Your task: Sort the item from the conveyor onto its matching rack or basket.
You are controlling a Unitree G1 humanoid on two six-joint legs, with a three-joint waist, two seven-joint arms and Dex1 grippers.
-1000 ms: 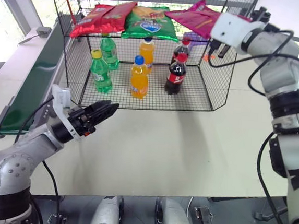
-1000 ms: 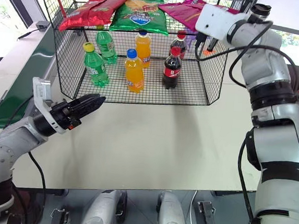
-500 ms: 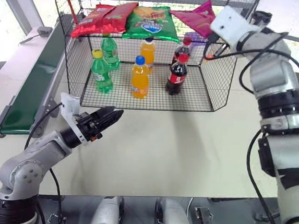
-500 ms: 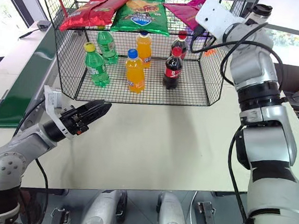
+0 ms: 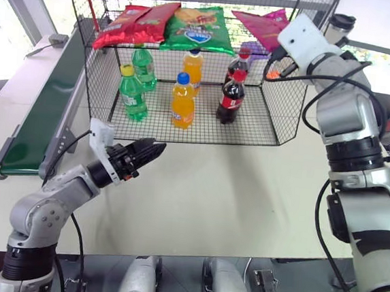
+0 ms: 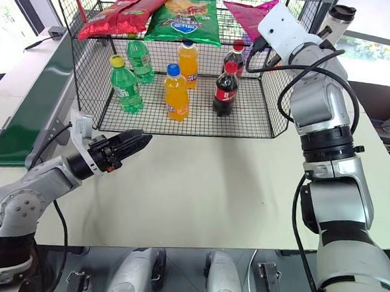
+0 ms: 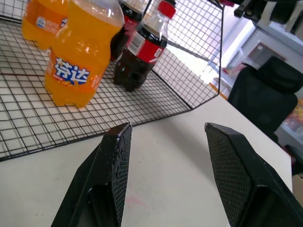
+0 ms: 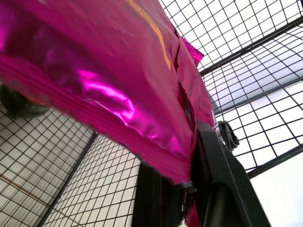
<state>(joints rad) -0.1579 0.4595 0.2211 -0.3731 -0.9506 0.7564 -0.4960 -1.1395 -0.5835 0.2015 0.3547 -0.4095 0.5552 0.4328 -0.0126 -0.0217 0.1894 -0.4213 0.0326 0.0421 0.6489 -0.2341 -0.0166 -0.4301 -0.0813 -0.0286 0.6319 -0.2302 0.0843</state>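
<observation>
The item, a glossy magenta-pink bag (image 5: 261, 18), is tilted up at the right end of the black wire shelf (image 6: 210, 45), beside a green chip bag (image 5: 197, 30) and red chip bags (image 5: 134, 21). My right gripper (image 8: 183, 156) reaches in level from the right, shut on the item's (image 8: 118, 94) near edge, which sits between its fingers. In front of the frame my left gripper (image 5: 146, 152) hovers open and empty over the table, pointing at the bottles; its fingers (image 7: 116, 156) stand wide apart. The dark green conveyor (image 5: 45, 105) runs along the left, with nothing on the stretch in view.
Under the shelf a walled wire tray (image 5: 279, 119) holds green, orange and cola bottles (image 5: 230, 94). The pale table (image 5: 232, 190) stretches in front of it. A black office chair (image 7: 274, 94) stands off beyond the table's right edge.
The item has stayed tilted up at the shelf as my right hand sank and rolled. My left gripper drifted slightly to the right and down, still open.
</observation>
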